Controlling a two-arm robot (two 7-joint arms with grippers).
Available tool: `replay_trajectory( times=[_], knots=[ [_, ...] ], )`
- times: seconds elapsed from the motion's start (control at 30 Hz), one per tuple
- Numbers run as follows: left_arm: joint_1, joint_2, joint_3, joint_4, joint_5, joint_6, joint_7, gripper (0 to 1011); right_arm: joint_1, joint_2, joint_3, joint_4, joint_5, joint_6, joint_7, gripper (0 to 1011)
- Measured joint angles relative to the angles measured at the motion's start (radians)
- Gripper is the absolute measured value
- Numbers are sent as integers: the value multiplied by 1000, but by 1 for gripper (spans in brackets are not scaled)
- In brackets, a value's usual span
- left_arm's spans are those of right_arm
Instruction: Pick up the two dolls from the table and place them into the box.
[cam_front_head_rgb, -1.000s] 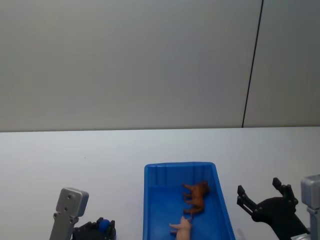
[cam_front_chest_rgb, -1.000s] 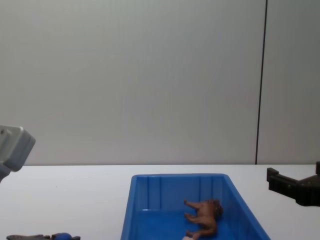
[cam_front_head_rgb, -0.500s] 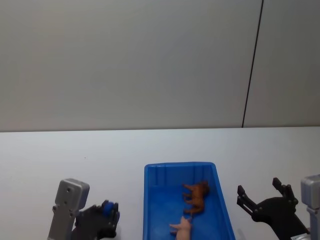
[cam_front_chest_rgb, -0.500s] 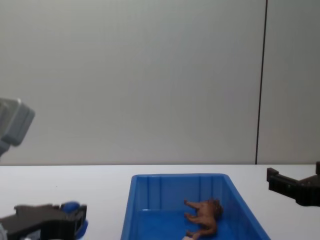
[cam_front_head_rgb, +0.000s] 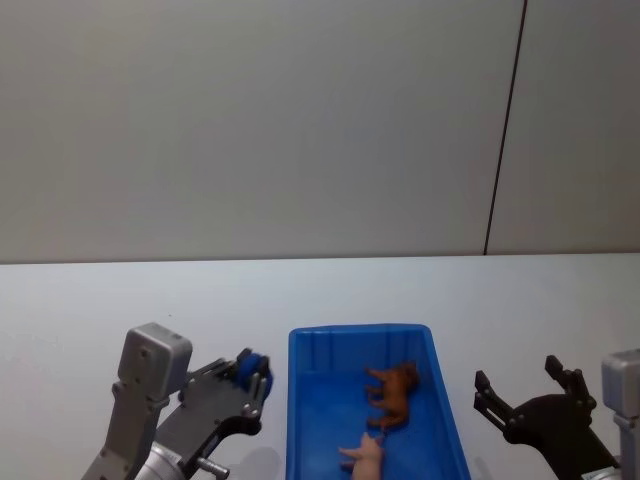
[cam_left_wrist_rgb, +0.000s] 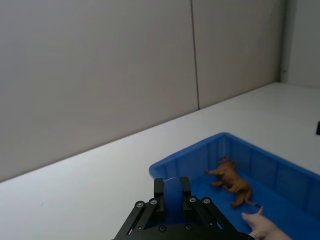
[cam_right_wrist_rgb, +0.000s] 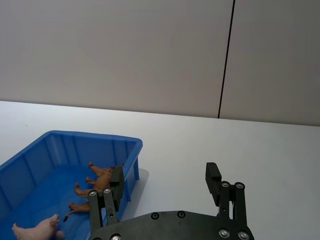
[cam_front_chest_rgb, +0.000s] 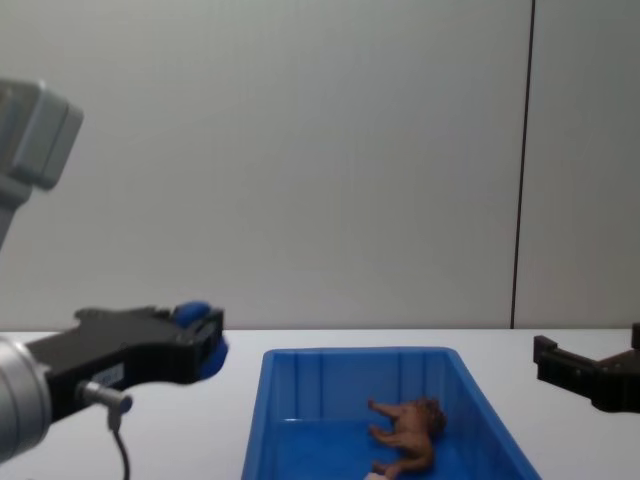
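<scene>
Two figures lie inside the blue box (cam_front_head_rgb: 360, 329). The brown lion (cam_front_head_rgb: 392, 392) rests on its side near the far right corner of the floor. The pale pink figure (cam_front_head_rgb: 362, 455) lies nearer to me. My left gripper (cam_front_head_rgb: 250, 374) hovers raised just left of the box's far left corner, its fingers (cam_left_wrist_rgb: 171, 192) shut on a blue object. My right gripper (cam_front_head_rgb: 520, 392) waits open over the table (cam_front_head_rgb: 120, 300) to the right of the box. The right wrist view has the lion (cam_right_wrist_rgb: 97, 185) and the pink figure (cam_right_wrist_rgb: 37, 230) in the box (cam_right_wrist_rgb: 75, 134) beyond my open right gripper (cam_right_wrist_rgb: 165, 182).
A plain grey wall with a dark vertical seam (cam_front_head_rgb: 505, 130) stands behind the white table. From the chest view the box (cam_front_chest_rgb: 355, 352) sits in the middle, my left gripper (cam_front_chest_rgb: 205, 340) at its left and my right gripper (cam_front_chest_rgb: 590, 375) at the right edge.
My left arm has risen from low at the table's near edge and swung forward toward the box's left side. The right arm and the two figures in the box have stayed put.
</scene>
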Motion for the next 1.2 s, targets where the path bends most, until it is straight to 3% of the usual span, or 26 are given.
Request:
replay_trajectory(
  times=[0.27,0.47,0.5,0.6,0.7,1.07,1.2],
  knots=[
    [-23,-13,0,-8,1,-43,-92,204,0,0,0,0,0,0,0,1001],
    [-50,-34,6,-1,-12,-73,-187,421,0,0,0,0,0,0,0,1001],
    [-50,-34,6,-1,-12,-73,-187,421,0,0,0,0,0,0,0,1001],
    [-63,-47,11,6,-21,-85,-232,563,0,0,0,0,0,0,0,1001],
    [-72,-54,14,11,-27,-93,-258,641,0,0,0,0,0,0,0,1001],
    [-89,-71,20,20,-38,-108,-314,970,0,0,0,0,0,0,0,1001],
    [-92,-74,21,21,-40,-111,-325,1001,0,0,0,0,0,0,0,1001]
  ],
)
